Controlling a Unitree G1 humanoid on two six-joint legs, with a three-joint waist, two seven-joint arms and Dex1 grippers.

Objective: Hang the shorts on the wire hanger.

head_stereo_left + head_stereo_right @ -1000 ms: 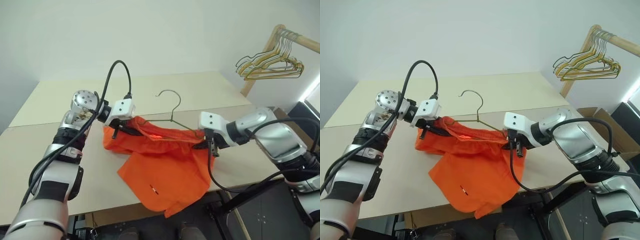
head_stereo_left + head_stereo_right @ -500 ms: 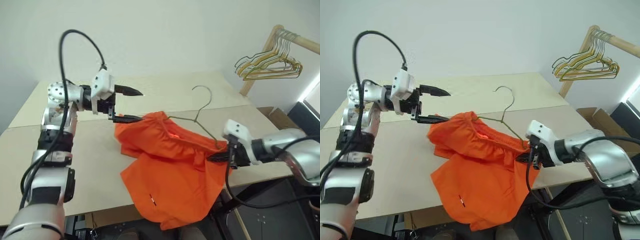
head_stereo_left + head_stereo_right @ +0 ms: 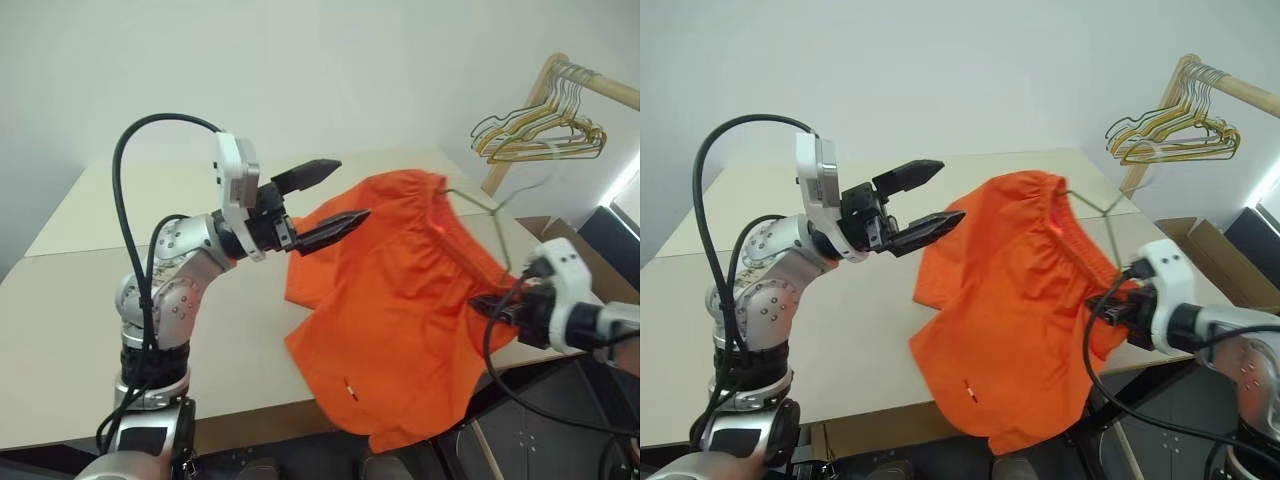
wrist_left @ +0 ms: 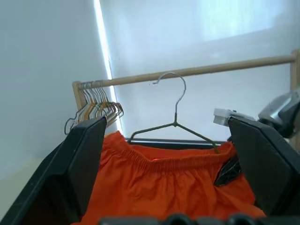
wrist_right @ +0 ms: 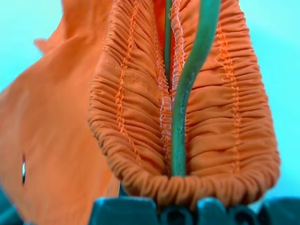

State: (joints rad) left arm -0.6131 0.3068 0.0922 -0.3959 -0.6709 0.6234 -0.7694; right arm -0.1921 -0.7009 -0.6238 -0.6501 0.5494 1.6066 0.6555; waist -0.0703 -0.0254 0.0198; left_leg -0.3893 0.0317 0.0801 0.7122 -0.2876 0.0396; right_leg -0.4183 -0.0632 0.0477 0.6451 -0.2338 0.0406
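Since a second ago the left gripper [image 3: 335, 196] has let go of the waistband, opened and swung up and away, while the right arm has drawn back to the right and raised the garment a little. On the left, that gripper now hangs with its two black fingers spread wide and holding nothing, its tips just beside the left edge of the shorts [image 3: 400, 300] but apart from the cloth. In the middle the shorts hang over the table's near edge, waistband uppermost and legs drooping below the tabletop. The wire hanger [image 4: 174, 129] sits inside the waistband, its two shoulders running down into the gathered elastic and its hook standing free above. On the right, the right gripper [image 3: 497, 307] is clamped tight on the right end of the waistband together with the hanger wire, as the close view along its fingers shows. Behind it, a bunch of other hangers [image 3: 540, 135] dangles from a wooden rail [image 3: 590, 82]. The hanging itself looks done; what seems left is to set the loaded hanger down or hook it somewhere.
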